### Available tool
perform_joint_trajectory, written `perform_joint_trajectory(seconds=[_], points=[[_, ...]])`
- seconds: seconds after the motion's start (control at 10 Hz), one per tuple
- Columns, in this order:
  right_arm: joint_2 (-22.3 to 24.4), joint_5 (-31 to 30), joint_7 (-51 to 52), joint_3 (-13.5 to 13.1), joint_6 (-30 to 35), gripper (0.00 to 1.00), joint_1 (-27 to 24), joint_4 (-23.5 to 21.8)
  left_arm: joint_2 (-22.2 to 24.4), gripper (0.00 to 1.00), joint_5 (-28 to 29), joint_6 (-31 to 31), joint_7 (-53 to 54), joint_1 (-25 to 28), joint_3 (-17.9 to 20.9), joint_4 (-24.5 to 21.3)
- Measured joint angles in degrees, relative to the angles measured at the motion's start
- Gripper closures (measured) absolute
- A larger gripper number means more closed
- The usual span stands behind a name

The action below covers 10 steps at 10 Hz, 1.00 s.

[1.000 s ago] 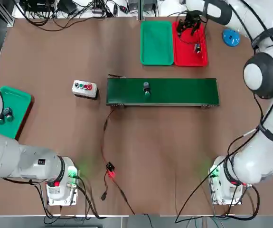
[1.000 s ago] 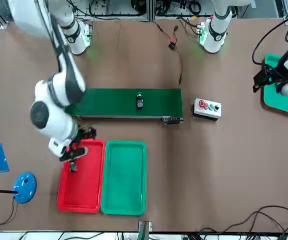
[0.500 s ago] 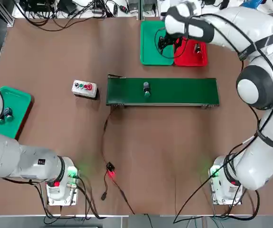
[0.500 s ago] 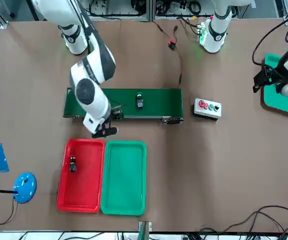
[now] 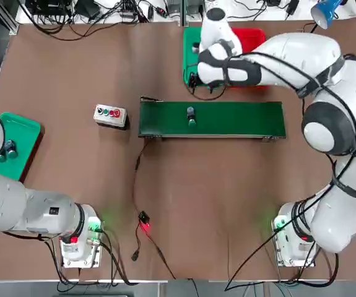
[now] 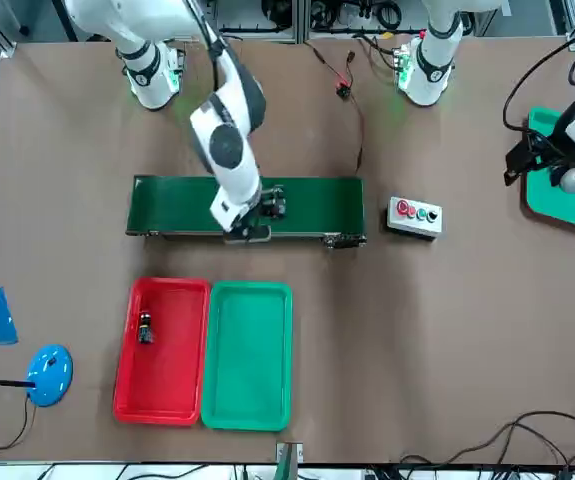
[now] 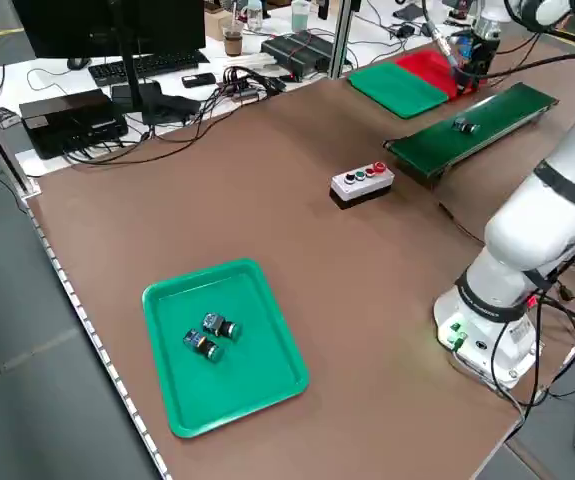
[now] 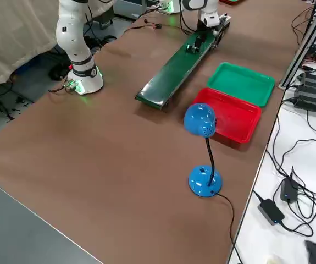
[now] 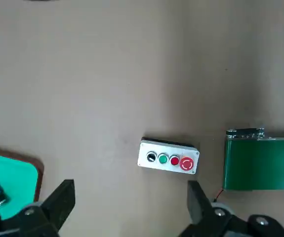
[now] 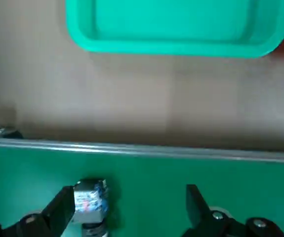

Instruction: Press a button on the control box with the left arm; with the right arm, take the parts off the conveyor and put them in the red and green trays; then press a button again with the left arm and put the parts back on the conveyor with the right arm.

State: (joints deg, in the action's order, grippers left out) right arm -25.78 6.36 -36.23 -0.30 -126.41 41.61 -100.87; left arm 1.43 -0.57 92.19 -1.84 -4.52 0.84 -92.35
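Hovering my right gripper [image 10: 132,210], fingers apart, above the conveyor [image 5: 246,120], I could knock the part [image 10: 91,202] over by descending with one finger this close.

Robotics lab: arms [image 5: 345,124], monitor [image 7: 117,20], tangled cables [image 8: 306,198].

The conveyor [image 5: 239,120] is plain dark green (the control box [image 5: 110,116], light grey).

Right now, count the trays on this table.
3. The bright green tray and the red tray lie side by side beyond the conveyor; another green tray sits near the left arm.
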Motion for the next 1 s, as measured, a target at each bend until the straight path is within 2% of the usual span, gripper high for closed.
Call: perform_joint_trajectory(seconds=[0.5,0.7,1.0], points=[[-0.24,0.00,-3.88,-0.04,-2.15,0.01,5.84,-0.52,0.00,0.00,0.00,0.00,0.00,0.02,-0.01,0.01],[-1.34,-0.03,-3.89,-0.09,-2.93,0.01,6.63,-1.02,0.00,0.00,0.00,0.00,0.00,0.01,-0.01,0.01],[-3.61,-3.27,-3.84,-0.11,-3.61,0.01,7.30,-1.05,0.00,0.00,0.00,0.00,0.00,0.02,-0.01,0.01]])
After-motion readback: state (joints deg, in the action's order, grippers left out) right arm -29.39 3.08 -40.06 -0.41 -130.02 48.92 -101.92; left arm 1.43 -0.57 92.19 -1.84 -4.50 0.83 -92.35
